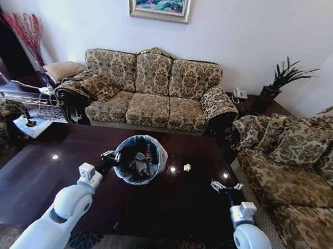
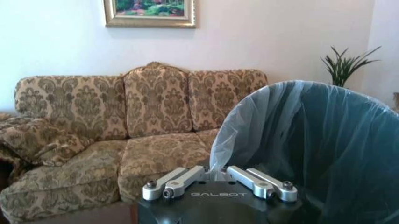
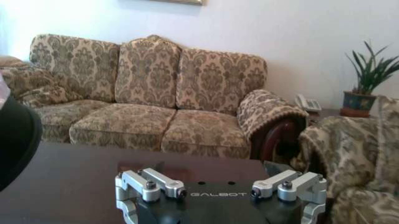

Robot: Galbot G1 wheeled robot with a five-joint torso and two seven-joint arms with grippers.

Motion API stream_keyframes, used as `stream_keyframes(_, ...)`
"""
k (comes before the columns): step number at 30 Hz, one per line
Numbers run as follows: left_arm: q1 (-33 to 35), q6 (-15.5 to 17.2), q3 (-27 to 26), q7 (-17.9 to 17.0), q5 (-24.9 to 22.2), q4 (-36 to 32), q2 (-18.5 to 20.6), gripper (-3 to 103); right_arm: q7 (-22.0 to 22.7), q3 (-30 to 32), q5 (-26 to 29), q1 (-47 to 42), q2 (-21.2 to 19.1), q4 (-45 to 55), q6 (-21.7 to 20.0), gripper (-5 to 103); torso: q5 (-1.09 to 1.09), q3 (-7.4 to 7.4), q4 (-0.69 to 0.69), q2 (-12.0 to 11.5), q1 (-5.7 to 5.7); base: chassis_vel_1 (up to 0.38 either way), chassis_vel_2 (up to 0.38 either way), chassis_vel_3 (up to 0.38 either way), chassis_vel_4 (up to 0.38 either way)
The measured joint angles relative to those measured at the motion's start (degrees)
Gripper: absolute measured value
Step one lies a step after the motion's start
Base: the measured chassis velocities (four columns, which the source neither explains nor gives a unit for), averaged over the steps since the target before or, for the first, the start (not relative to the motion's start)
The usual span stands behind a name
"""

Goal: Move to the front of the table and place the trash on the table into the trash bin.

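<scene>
The trash bin point(image 1: 140, 159), black with a whitish bag liner, stands on the dark glossy table point(image 1: 40, 176). Inside it lie a bottle with a red label point(image 1: 148, 157) and pale crumpled pieces. A small white paper wad point(image 1: 187, 168) lies on the table just right of the bin. My left gripper point(image 1: 110, 157) is at the bin's left rim. In the left wrist view that gripper point(image 2: 218, 170) is shut on the liner-covered rim point(image 2: 215, 158). My right gripper point(image 1: 219, 186) hovers over the table's right part, open and holding nothing point(image 3: 218, 214), right of the wad.
A patterned three-seat sofa point(image 1: 152, 93) runs behind the table and another sofa point(image 1: 294, 169) flanks the right side. A side table with a phone point(image 1: 240, 94) and a potted plant point(image 1: 283, 80) fills the far right corner. A small low table point(image 1: 34, 126) stands at the left.
</scene>
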Motion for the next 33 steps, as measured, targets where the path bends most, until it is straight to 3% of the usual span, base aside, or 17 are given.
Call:
stream_keyframes(5,0.59,-0.05,-0.2,-0.07,0.3,-0.42,-0.09,0,-0.43,-2.82,0.28,1.61,0.35,-4.4,1.47,100,-0.01,0.02,0.01,-0.02,0.06,-0.096,0.116,0.091,-0.121)
stream_keyframes(14,2.48,0.29,-2.39,-0.7,-0.06,-1.8,0.65,0,-3.43,-14.02,0.56,15.36,2.96,-23.34,6.27,100,0.01,-0.02,0.02,0.02,-0.1,0.0,0.0,-0.003,0.009)
stream_keyframes(19,2.75,0.63,-3.44,-1.06,-0.81,-2.07,1.36,0,-5.6,-15.51,2.63,19.01,3.67,-28.54,6.74,100,0.01,0.0,0.04,0.01,-0.04,0.0,0.0,0.0,0.0)
stream_keyframes(23,1.37,1.23,-3.19,-1.25,-1.75,-1.06,1.85,0,-8.62,-17.05,5.82,23.7,4.18,-35.71,6.87,100,-0.01,0.01,-0.07,0.0,0.02,0.0,0.0,0.0,0.0)
stream_keyframes(27,1.41,1.23,-3.57,-1.68,-1.91,-0.22,2.01,0,-10.97,-18.36,6.8,27.81,4.93,-41.09,7.53,100,0.01,0.0,0.04,0.0,-0.03,0.0,0.0,0.0,0.0)
stream_keyframes(33,1.37,1.19,-4.96,-1.65,-2.47,0.28,2.66,0,-13.7,-20.13,7.25,32.92,5.97,-48.11,8.0,100,-0.01,0.0,-0.01,0.0,-0.03,0.0,0.0,0.0,0.0)
